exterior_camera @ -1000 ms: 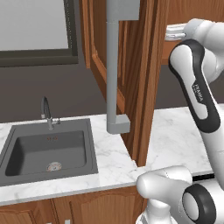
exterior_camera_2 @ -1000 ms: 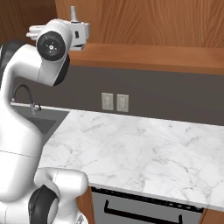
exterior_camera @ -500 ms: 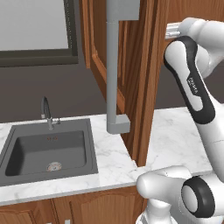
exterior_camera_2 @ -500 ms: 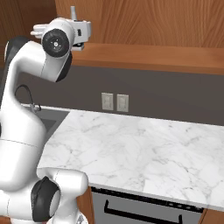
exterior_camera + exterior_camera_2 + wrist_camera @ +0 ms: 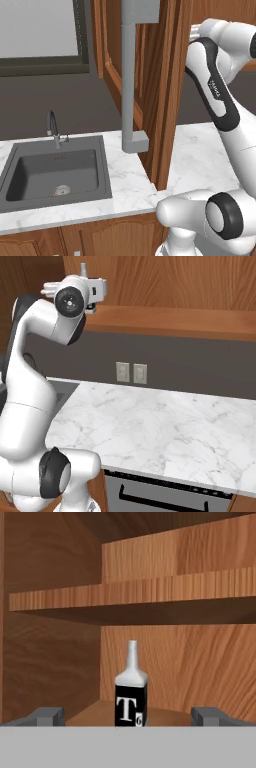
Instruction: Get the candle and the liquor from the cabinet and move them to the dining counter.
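Note:
The liquor (image 5: 131,697), a square bottle with a pale neck and a black label marked "T", stands upright on the bottom shelf of the cabinet (image 5: 150,594). My gripper (image 5: 129,716) is open and faces the bottle, which sits centred between the two fingertips (image 5: 47,716) but further back, untouched. In the left base view the cabinet's door (image 5: 165,90) hangs open with its long grey bar handle (image 5: 131,75), and my arm reaches up behind it. The candle and the dining counter are out of view.
A grey sink (image 5: 55,170) with a dark faucet (image 5: 52,130) is set in the marble worktop (image 5: 200,150) below the cabinet. Two wall outlets (image 5: 131,372) sit on the dark backsplash. An upper shelf crosses the cabinet above the bottle.
The arm has lifted its elbow and carried the hand slightly further toward the cabinet. The jaws stay open.

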